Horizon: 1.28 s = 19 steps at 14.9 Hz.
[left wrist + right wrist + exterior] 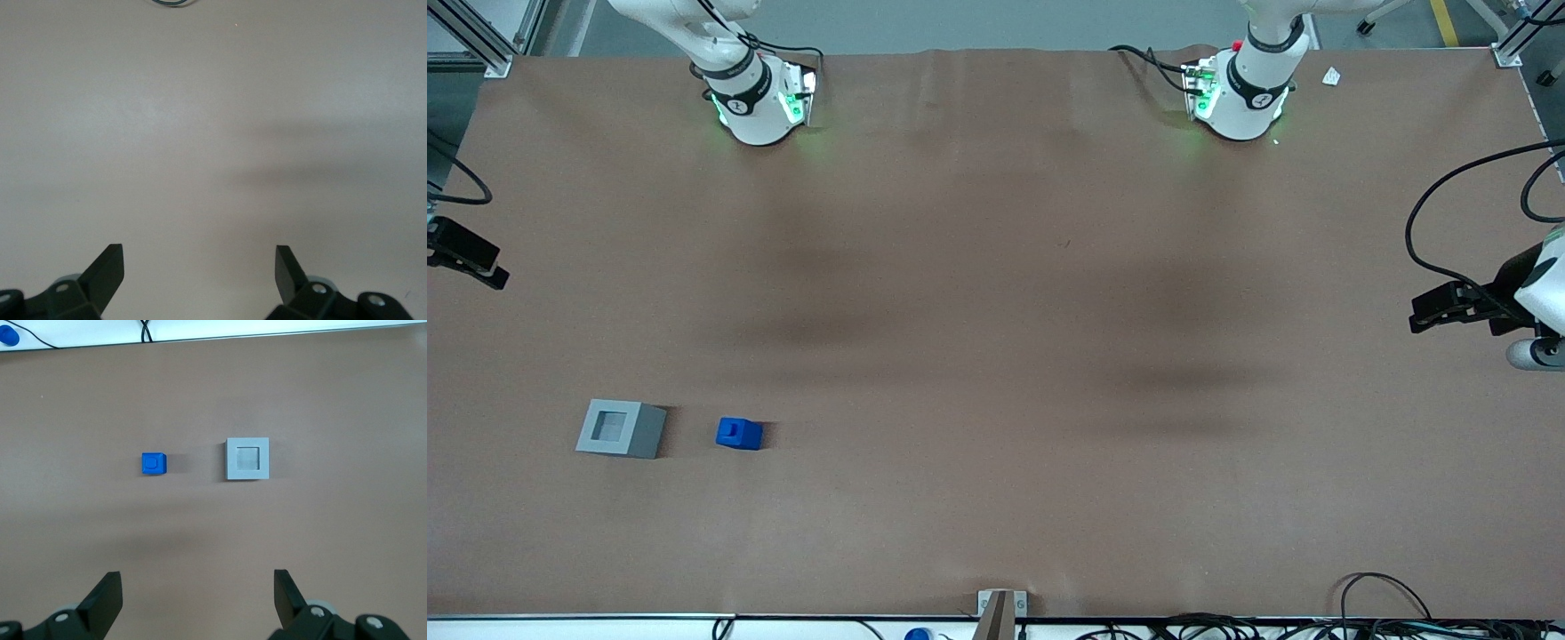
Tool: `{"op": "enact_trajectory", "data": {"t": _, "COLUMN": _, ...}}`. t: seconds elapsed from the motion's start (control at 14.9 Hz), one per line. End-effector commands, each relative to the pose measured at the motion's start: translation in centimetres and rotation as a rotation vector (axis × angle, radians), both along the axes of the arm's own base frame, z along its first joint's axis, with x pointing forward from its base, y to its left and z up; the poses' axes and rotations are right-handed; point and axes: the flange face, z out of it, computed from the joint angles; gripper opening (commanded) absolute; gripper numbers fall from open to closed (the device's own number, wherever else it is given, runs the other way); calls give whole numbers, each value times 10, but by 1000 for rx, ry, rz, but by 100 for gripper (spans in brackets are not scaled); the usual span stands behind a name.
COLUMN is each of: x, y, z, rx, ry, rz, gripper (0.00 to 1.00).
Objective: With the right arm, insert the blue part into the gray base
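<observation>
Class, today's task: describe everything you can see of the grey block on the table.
The grey block is a light grey, squarish piece that looks like plastic, with a square hollow in its top, empty. It sits flat and upright on the brown table, toward the working arm's end. The blue block, roughly half as wide, lies beside it with a gap between; nothing touches the grey block but the table. The right arm's claw hangs open above the table, well clear of both.

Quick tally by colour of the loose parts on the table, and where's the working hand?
Blue: 1, the blue part
Grey: 1, the gray base, beside the blue part, recess empty
Total: 2
The right arm's hand hangs open above the table, holding nothing, apart from both parts.
</observation>
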Motion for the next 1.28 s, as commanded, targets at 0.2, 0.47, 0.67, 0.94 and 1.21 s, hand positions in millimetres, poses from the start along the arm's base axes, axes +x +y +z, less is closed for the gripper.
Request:
{"op": "enact_trajectory", "data": {"t": 0.2, "x": -6, "y": -6, "z": 4, "rx": 29, "ry": 1, "rz": 0, "gripper": 100}}
{"op": "enact_trajectory", "data": {"t": 0.47, "x": -7, "y": -20, "z": 3, "rx": 42, "ry": 1, "rz": 17, "gripper": 100}}
{"op": "enact_trajectory", "data": {"t": 0.67, "x": -9, "y": -39, "z": -2, "rx": 42, "ry": 11, "rz": 29, "gripper": 100}}
{"op": "enact_trajectory", "data": {"t": 0.94, "x": -11, "y": -53, "z": -24, "rx": 68, "ry": 66, "rz": 17, "gripper": 100}}
{"op": "enact_trajectory", "data": {"t": 1.21, "x": -7, "y": -56, "z": -74, "rx": 63, "ry": 160, "rz": -17, "gripper": 100}}
